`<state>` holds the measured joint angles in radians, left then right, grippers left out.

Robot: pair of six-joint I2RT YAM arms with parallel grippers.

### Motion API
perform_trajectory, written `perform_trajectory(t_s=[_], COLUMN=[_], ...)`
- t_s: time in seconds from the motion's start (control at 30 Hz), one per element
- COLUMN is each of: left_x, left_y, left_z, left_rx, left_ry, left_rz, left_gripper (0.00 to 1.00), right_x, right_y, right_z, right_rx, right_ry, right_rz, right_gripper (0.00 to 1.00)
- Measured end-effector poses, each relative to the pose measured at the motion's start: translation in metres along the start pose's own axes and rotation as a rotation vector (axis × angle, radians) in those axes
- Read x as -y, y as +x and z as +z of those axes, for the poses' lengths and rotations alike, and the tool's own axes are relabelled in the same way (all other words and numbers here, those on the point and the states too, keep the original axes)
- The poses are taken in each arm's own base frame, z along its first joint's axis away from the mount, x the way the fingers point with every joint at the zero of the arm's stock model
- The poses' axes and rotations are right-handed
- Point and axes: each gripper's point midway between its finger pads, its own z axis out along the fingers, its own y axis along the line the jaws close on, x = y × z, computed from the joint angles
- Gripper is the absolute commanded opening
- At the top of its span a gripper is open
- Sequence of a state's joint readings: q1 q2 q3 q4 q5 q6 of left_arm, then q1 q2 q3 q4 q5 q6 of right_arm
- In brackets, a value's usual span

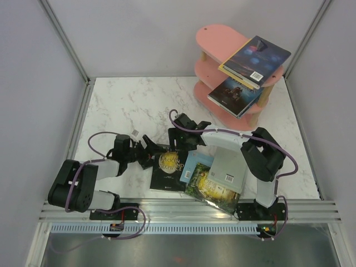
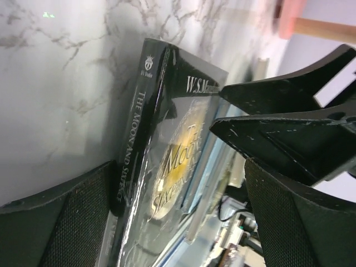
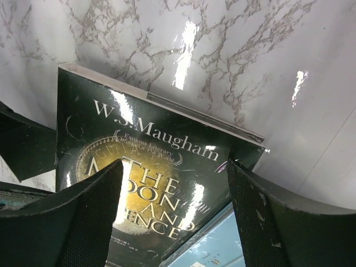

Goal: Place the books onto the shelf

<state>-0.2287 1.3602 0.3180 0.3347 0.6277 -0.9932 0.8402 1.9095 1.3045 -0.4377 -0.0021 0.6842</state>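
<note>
The black book (image 1: 168, 167) lies flat on the marble surface (image 1: 128, 105) between the arms. Its glossy cover faces up, with "W.S. Maugham" over a gold "The Moon and Sixpence", and the title is repeated on the spine. The left jaws stand wide open at its spine edge. The right jaws are open over its top end, and neither grips it. Just right of it a light blue book (image 1: 196, 165), a grey book (image 1: 229, 164) and a landscape book (image 1: 214, 192) lie partly overlapping. The pink shelf (image 1: 217, 39) stands far right. On its top tier a dark blue book (image 1: 258, 55) lies on a yellow book (image 1: 225, 68), and a teal book (image 1: 236, 94) overhangs the middle tier.
</note>
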Motion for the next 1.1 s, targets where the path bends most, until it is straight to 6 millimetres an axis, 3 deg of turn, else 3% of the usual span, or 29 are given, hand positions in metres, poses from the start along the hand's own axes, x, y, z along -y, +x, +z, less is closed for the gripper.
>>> perform_trajectory(t_s=[0.07, 0.13, 0.27, 0.5, 0.57, 0.73, 0.9, 1.0, 1.1], left_x=[0.002, 0.004, 0.008, 0.018, 0.022, 0.036, 0.044, 0.062, 0.1], left_y=[0.001, 0.003, 0.008, 0.013, 0.013, 0.014, 0.007, -0.015, -0.053], left_z=[0.001, 0.001, -0.001, -0.002, -0.002, -0.003, -0.011, -0.022, -0.04], left_rx=[0.005, 0.009, -0.005, -0.025, -0.031, -0.051, -0.054, -0.022, 0.047], left_ry=[0.04, 0.072, 0.11, 0.178, 0.214, 0.298, 0.295, 0.282, 0.278], left_rz=[-0.018, -0.045, -0.093, -0.074, -0.07, -0.053, -0.046, 0.017, 0.139], left_gripper=[0.93, 0.84, 0.46, 0.24, 0.02, 0.02, 0.02, 0.02, 0.02], right_x=[0.001, 0.001, 0.003, 0.003, 0.002, -0.014, -0.049, -0.068, -0.078], right_y=[0.001, 0.001, 0.001, 0.001, 0.003, 0.012, 0.0, -0.013, -0.021], right_z=[0.0, -0.001, -0.005, -0.012, -0.017, -0.039, -0.092, -0.135, -0.176], right_rx=[0.01, 0.023, 0.051, 0.057, 0.049, 0.015, 0.051, 0.115, 0.183], right_ry=[-0.007, -0.016, -0.031, -0.048, -0.057, -0.129, -0.3, -0.405, -0.484], right_rz=[0.006, 0.014, 0.025, 0.056, 0.057, 0.045, 0.023, 0.005, -0.011], right_gripper=[0.79, 0.79, 0.79, 0.8, 0.83, 0.98, 0.98, 0.98, 0.98])
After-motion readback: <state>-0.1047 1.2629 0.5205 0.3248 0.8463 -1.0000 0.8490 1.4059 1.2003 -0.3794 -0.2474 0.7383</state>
